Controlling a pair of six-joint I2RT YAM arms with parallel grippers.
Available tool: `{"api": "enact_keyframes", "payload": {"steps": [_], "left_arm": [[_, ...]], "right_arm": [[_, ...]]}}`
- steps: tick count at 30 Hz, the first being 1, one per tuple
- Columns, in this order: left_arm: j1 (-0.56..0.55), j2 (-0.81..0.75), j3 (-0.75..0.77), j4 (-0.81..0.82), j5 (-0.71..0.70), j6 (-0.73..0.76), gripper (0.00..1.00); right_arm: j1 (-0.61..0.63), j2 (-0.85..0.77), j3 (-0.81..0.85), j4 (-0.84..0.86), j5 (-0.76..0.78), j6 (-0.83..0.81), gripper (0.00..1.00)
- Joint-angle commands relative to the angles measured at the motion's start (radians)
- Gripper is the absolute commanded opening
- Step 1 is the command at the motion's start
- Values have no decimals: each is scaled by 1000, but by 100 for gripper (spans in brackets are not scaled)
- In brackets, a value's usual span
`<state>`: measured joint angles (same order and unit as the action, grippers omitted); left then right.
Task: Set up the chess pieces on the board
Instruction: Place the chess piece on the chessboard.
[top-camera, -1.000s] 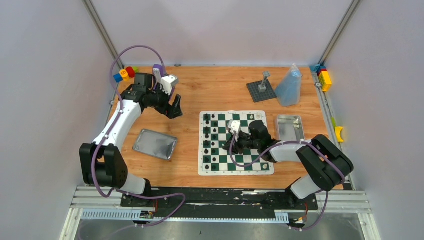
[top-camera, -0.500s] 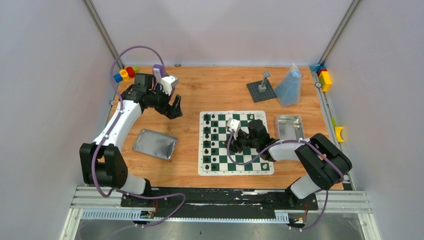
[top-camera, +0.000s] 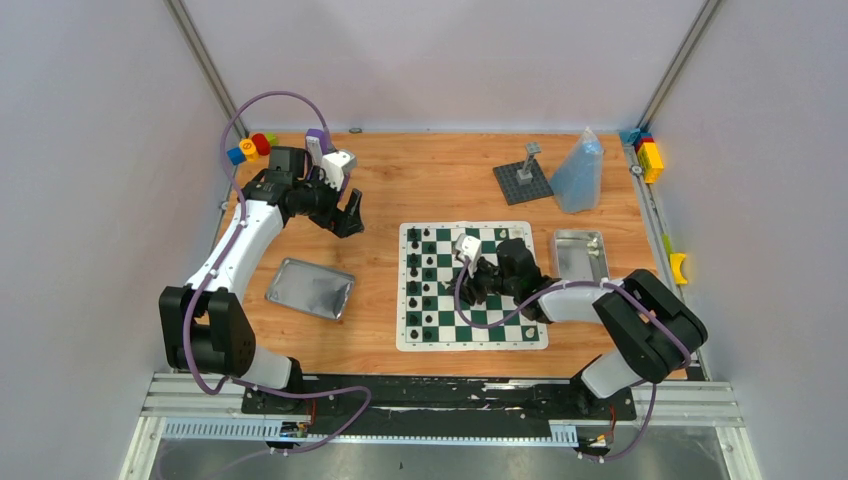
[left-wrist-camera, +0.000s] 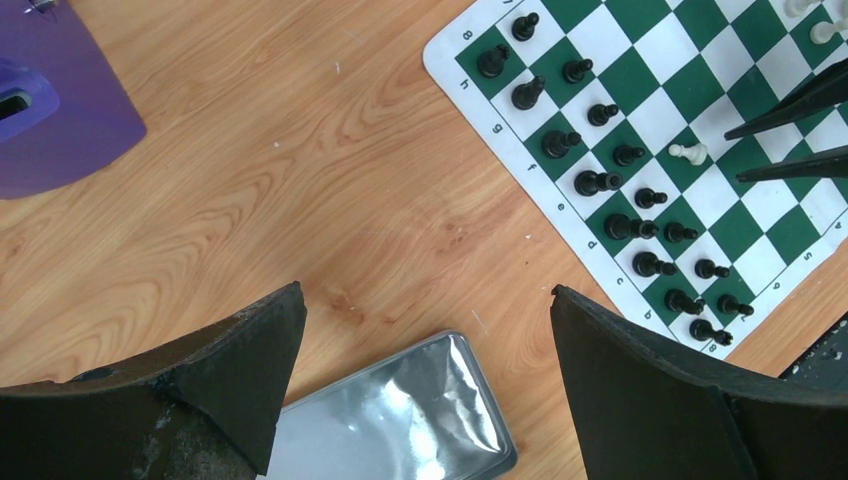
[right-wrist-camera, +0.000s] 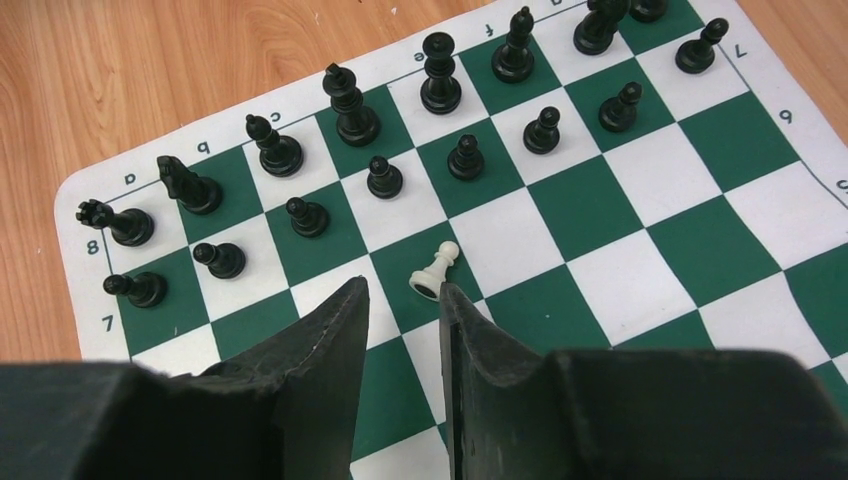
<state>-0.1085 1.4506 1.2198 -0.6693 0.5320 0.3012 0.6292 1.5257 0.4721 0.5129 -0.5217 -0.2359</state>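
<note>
left jaws: held wide apart over wooden desk (left-wrist-camera: 250, 150) | right jaws: parted, nothing gripped | small cream plastic pawn (right-wrist-camera: 436, 270): lying on its side on green-and-white checkered mat (right-wrist-camera: 590, 205), seemingly just clear of those jaws

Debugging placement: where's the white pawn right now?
Right wrist view: the white pawn is on the board, just past the fingers of the right gripper, in the row next to the black pawns.

From the top camera you can't tell the chess pieces (top-camera: 428, 262) apart by kind at that size, the right arm (top-camera: 560, 300) hides the board's (top-camera: 470, 335) middle squares, and in your left wrist view the board runs off the right edge while the silver metal lid (left-wrist-camera: 400, 420) is cut by the bottom edge.
</note>
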Motion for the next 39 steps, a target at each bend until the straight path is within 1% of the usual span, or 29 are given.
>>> {"api": "enact_keyframes", "payload": {"steps": [1, 7, 11, 20, 30, 39], "left_arm": [[6, -28, -2, 16, -2, 16, 100], [6, -20, 5, 16, 1, 18, 100], [6, -22, 8, 14, 3, 18, 100], [7, -27, 11, 10, -2, 16, 100], [5, -21, 15, 10, -3, 13, 100], [5, -17, 17, 7, -5, 15, 100]], "right_arm": [[-30, -46, 41, -45, 2, 12, 32], [-48, -37, 127, -219, -7, -59, 32], [-47, 4, 176, -281, -1, -66, 33], [-14, 74, 231, -335, 20, -44, 33], [8, 90, 241, -335, 31, -32, 33], [34, 125, 270, -341, 78, -16, 32]]}}
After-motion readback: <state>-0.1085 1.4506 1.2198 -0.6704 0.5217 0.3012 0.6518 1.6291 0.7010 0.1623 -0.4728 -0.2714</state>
